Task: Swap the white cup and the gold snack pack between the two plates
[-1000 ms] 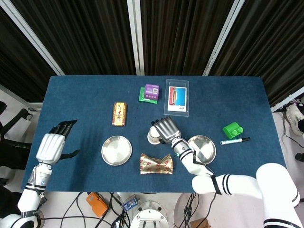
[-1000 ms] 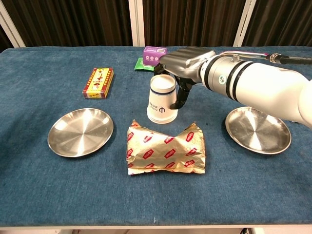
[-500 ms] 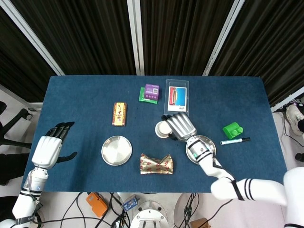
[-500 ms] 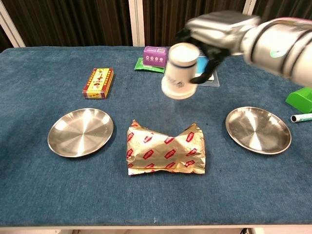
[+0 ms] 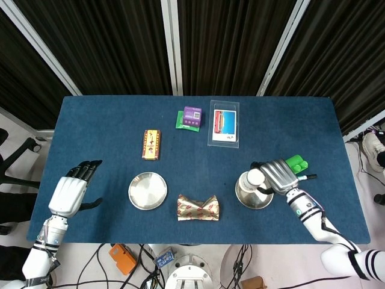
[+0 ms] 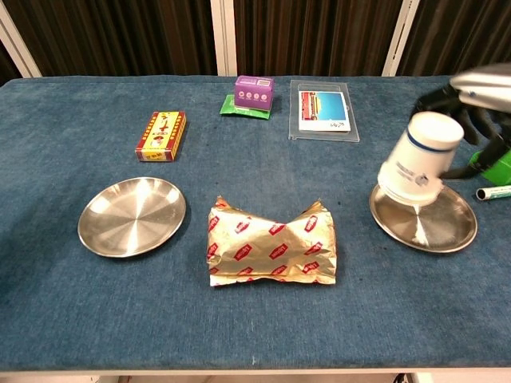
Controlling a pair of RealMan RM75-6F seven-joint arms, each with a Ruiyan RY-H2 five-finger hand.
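Since a second ago the white cup (image 6: 419,165) has travelled from the table's middle, just behind the gold snack pack (image 6: 271,242), over to the right plate (image 6: 449,230), carried there by the right hand (image 5: 278,175).

At the far left, the left hand (image 5: 71,192) hovers beside the table's left edge, fingers spread and holding nothing. Right of it, the left plate (image 6: 132,215) sits bare on the blue table (image 6: 72,159), with a red-and-yellow box (image 6: 161,135) lying behind it. The gold snack pack lies flat on the cloth between the two plates, touching neither. Behind it, toward the far edge, a purple box (image 6: 255,91) rests on a green packet (image 6: 232,105), and just right of those lies a card in a clear sleeve (image 6: 323,109).

On the right, the cup is upside down and tilted, its rim down over the left part of the right plate; whether the rim touches the metal cannot be told. The right hand grips the cup from its right side, fingers wrapped around the body. Just behind that hand sit a green block (image 5: 296,162) and a marker pen (image 6: 495,192), close to the plate's right edge.
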